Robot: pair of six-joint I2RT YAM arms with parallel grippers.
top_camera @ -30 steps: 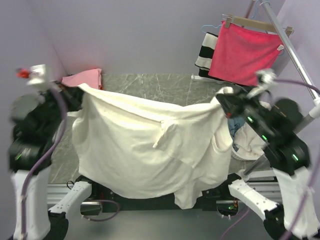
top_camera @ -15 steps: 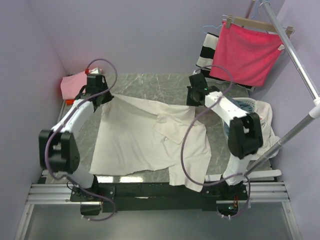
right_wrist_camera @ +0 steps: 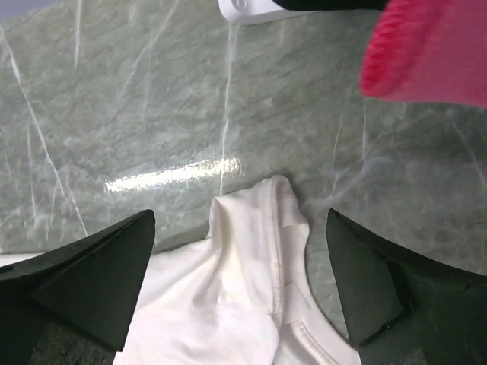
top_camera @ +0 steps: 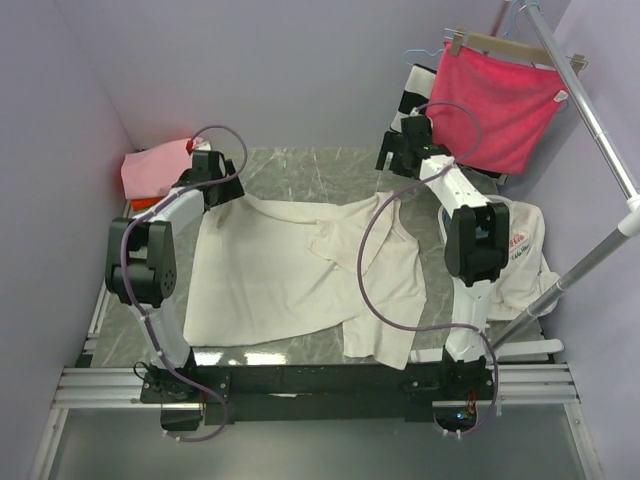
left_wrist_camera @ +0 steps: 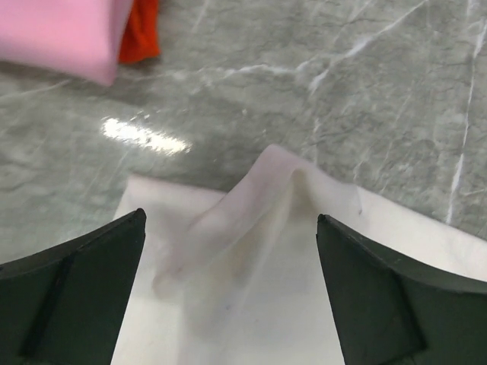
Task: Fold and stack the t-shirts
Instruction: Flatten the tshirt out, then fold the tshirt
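Closest to me, at the bottom of the overhead view, one flap of the cream t-shirt (top_camera: 300,270) droops over the near edge of the grey marble table (top_camera: 320,170). The rest of it lies spread, rumpled, across the middle of the tabletop, with folds bunched right of centre.

Further back, both arms reach to the shirt's far edge. The left gripper (top_camera: 222,185) sits at the upper-left corner of the cloth with its jaws wide apart and nothing held. Its own camera shows the left gripper (left_wrist_camera: 230,220) straddling a raised ridge of cream fabric that touches neither finger. The right gripper (top_camera: 400,155) stands just past the upper-right corner, also spread wide and empty. From the wrist, the right gripper (right_wrist_camera: 240,217) frames a shirt corner with a stitched hem lying loose on the marble.

Beyond the left gripper, at the table's far-left corner, the folded pink t-shirt (top_camera: 150,165) rests on the orange-red t-shirt (left_wrist_camera: 141,30), of which only an edge shows.

At the right edge lies a heap of white cloth (top_camera: 520,250). Farthest off, in the upper right, a bright red cloth (top_camera: 495,100) hangs from a wooden hanger (top_camera: 510,45), with a striped cloth (top_camera: 415,85) just beside it.
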